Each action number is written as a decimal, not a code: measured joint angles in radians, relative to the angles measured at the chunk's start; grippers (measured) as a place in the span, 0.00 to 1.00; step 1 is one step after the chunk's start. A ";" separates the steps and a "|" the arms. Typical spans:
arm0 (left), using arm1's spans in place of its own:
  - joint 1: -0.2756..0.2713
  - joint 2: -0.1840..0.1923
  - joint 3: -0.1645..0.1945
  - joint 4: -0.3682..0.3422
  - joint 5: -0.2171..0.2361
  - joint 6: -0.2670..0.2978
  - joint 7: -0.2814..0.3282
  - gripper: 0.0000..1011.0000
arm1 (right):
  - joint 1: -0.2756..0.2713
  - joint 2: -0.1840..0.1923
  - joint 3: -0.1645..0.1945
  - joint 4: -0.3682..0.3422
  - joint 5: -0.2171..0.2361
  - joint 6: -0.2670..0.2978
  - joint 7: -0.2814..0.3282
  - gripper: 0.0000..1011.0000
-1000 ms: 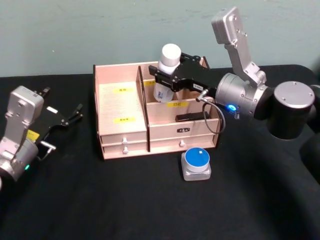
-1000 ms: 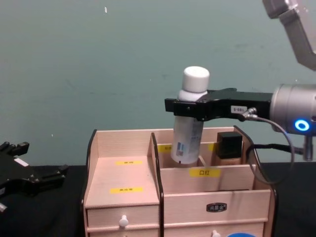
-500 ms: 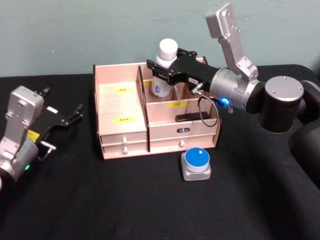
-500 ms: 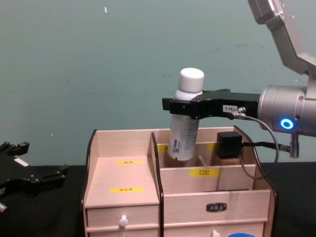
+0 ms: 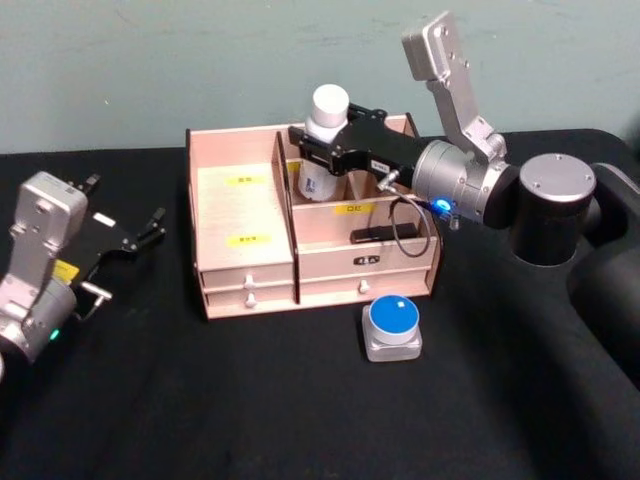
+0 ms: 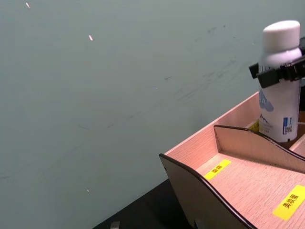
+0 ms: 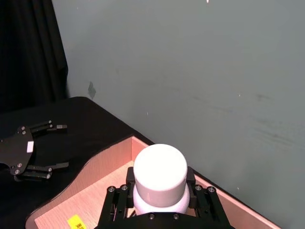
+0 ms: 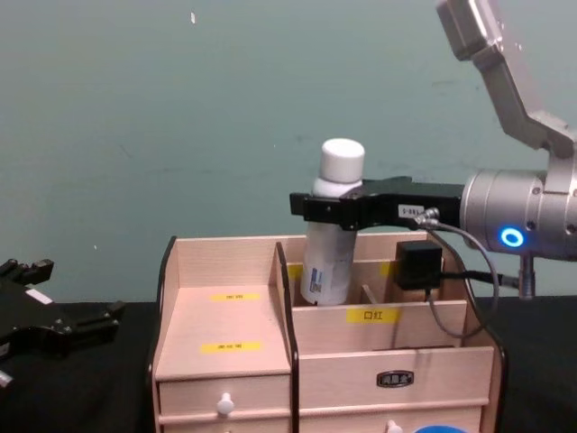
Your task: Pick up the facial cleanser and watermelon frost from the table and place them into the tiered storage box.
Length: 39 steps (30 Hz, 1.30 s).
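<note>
Right end effector (image 5: 320, 152), clamped on facial cleanser (image 5: 330, 103), lower in tiered storage box (image 5: 225, 210); left end effector (image 5: 150, 228) splayed.

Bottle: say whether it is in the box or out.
Partly in: bottle base below the box rim, in a rear compartment; right gripper clamped on it.

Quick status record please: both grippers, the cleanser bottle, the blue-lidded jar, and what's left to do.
right gripper: shut on the white-capped bottle just below its cap, reaching over the tiered storage box
white-capped bottle: upright, lower end down in the rear compartment just right of the tall divider; cannot tell if it touches the floor
blue-lidded jar: on the black table in front of the box, untouched
left gripper: open, parked above the table left of the box
remaining: release the bottle, then fetch the jar
</note>
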 joint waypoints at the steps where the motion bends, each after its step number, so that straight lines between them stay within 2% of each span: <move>1: 0.000 0.000 0.000 0.000 0.000 0.000 0.000 1.00 | 0.001 -0.001 -0.001 0.003 -0.001 0.000 0.001 0.59; 30: 0.000 0.000 0.000 0.000 0.000 0.000 0.000 1.00 | 0.057 -0.048 -0.014 0.156 -0.027 0.000 0.032 0.59; 39: 0.000 0.000 0.000 0.000 0.000 0.000 0.000 1.00 | 0.059 -0.049 -0.015 0.158 -0.028 0.002 0.033 0.59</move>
